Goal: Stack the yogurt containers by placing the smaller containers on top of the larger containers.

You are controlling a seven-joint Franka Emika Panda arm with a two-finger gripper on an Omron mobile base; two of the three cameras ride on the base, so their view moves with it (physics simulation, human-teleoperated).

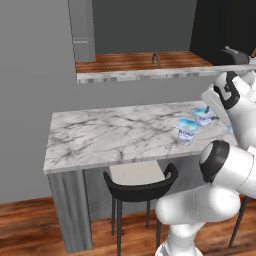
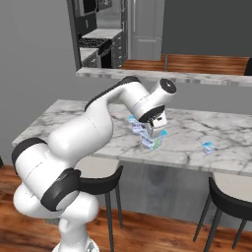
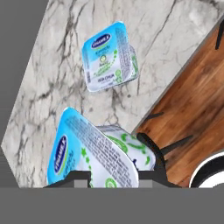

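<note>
My gripper (image 3: 114,177) reaches down over the marble counter (image 3: 57,78) with its jaws closed on the sides of a light-blue and white yogurt container (image 3: 98,151), which sits tilted between the fingertips. A second yogurt container (image 3: 108,57) stands free on the marble just beyond it. In the left base view these two tubs are the one by the hand (image 1: 203,116) and the free one (image 1: 188,131). From the right base view the gripper (image 2: 154,131) sits right at this pair. A smaller container (image 2: 208,146) stands alone further right.
The counter's front edge (image 3: 175,83) runs close beside the held tub, with wooden floor below it. Black bar stools (image 1: 140,182) stand under the counter. A higher ledge with a faucet (image 1: 156,60) lies behind. The counter's left half (image 1: 100,135) is bare marble.
</note>
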